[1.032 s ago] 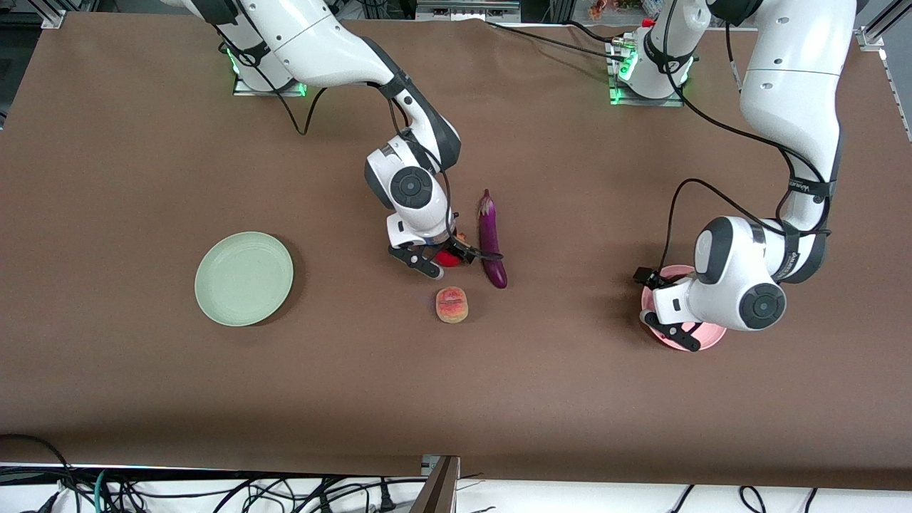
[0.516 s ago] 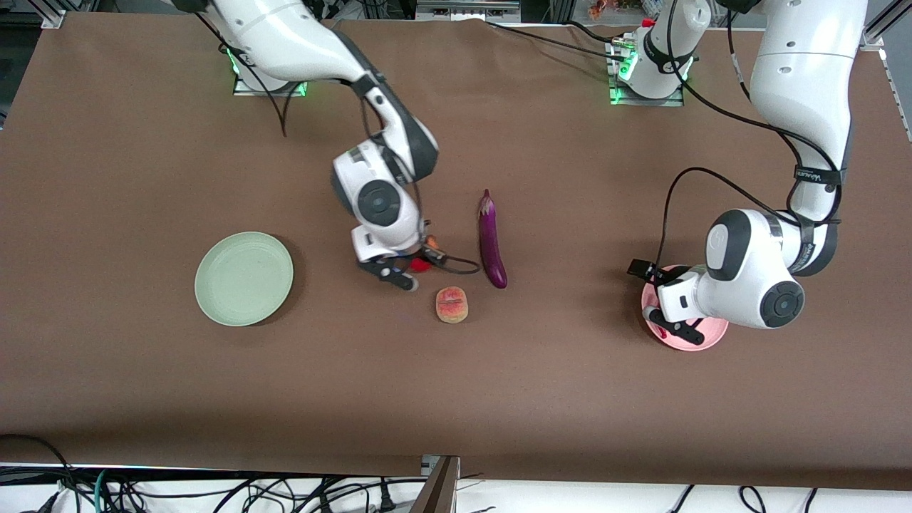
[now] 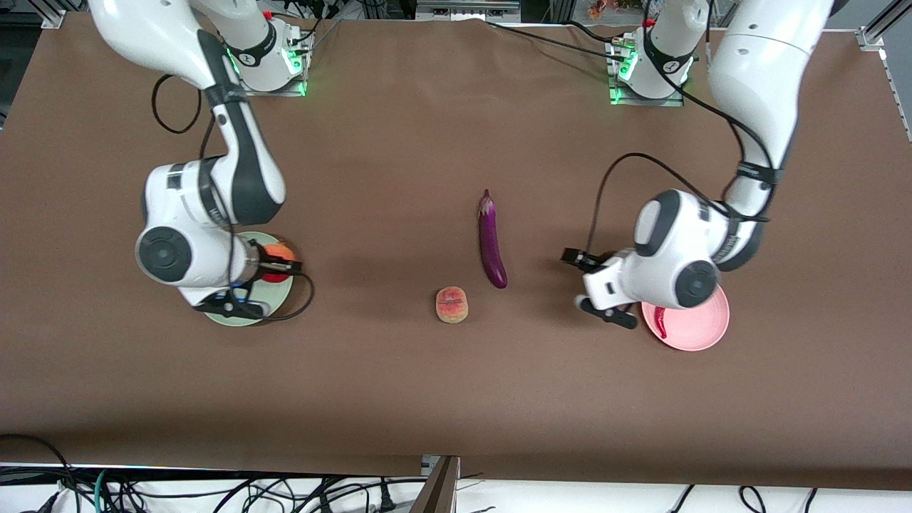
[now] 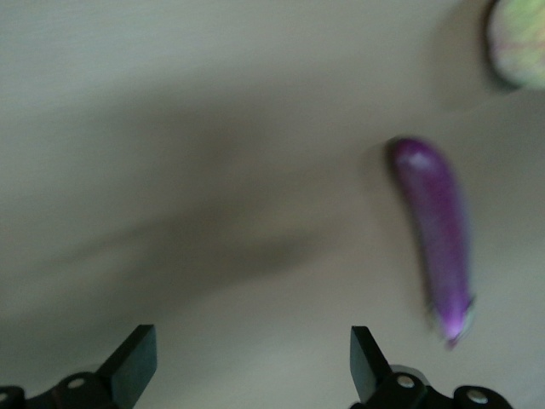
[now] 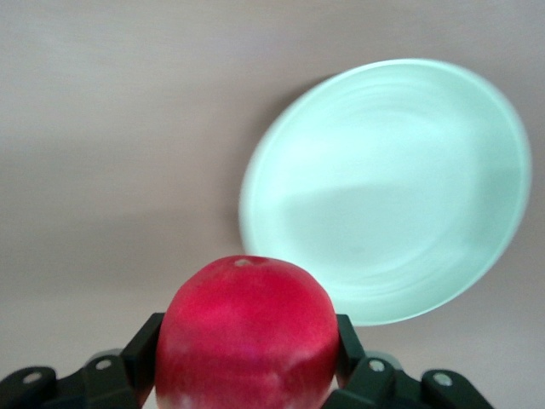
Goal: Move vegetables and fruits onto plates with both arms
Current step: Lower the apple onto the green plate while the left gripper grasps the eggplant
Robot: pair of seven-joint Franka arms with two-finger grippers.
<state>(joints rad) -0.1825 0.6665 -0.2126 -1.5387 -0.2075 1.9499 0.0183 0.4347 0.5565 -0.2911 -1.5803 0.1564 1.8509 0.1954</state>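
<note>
Counting from the front view: two plates, two fruits, two vegetables, two arms. Right gripper [image 3: 246, 288] hangs over the green plate [image 3: 214, 315], clamped on the red pomegranate [image 3: 274, 262], which sits between its fingers above the plate's rim toward the table's middle. Left gripper [image 3: 605, 288] is over bare table just beside the pink plate [image 3: 695, 324], on the plate's side facing the eggplant; its fingers are spread and hold nothing. One red chili [image 3: 661, 322] lies in the pink plate, near the rim closest to the left gripper. One eggplant [image 3: 491, 241] lies on the brown table [image 3: 399, 385] between the two grippers, closer to the left one, cap pointing toward the robot bases. One peach [image 3: 452, 304] lies just beside the eggplant's blunt end, nearer the front camera, not touching it.

Left wrist view: two finger tips [image 4: 136, 362] wide apart, nothing between them. One eggplant [image 4: 436, 230] lies ahead of the fingers on the table, plus one peach [image 4: 518, 41] partly cut off at the frame's corner.

Right wrist view: one pomegranate [image 5: 247, 332] gripped tight between both fingers [image 5: 140, 349]. One green plate [image 5: 387, 192] is below and ahead of it, nothing on the visible part.
</note>
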